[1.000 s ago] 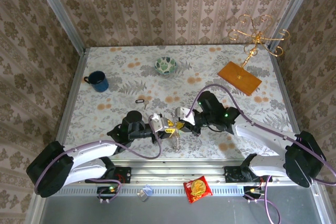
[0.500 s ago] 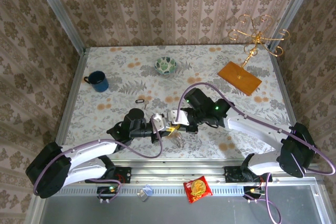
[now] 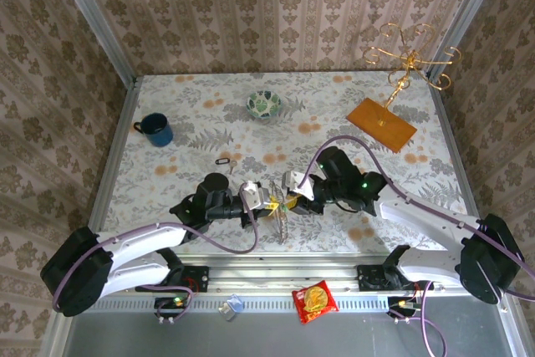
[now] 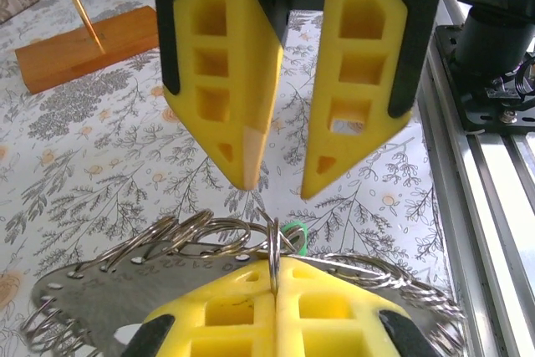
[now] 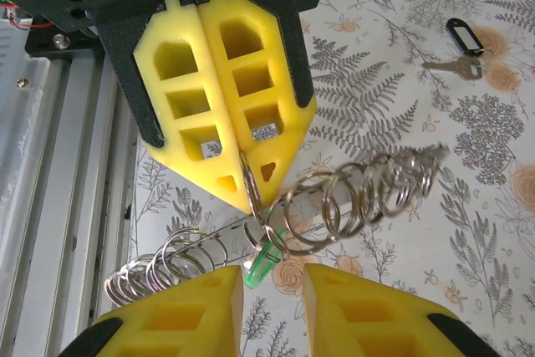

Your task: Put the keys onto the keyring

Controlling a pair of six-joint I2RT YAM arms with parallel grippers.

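Close to the near table edge, the left gripper point(image 5: 251, 202) is clenched on 1 of the many wire split rings point(image 5: 393, 181) strung along 1 silvery metal strip point(image 4: 92, 290); they overlap too much to count. 1 green-headed key point(image 5: 261, 263) shows just beneath the pinch. The right gripper point(image 4: 280, 186) faces it, jaws parted, holding nothing. Farther out, 1 black-tagged key point(image 3: 221, 160) lies alone on the open floral tabletop point(image 3: 192, 119).

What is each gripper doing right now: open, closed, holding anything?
Left gripper: closed, pinching a metal ring.
Right gripper: open, holding nothing.
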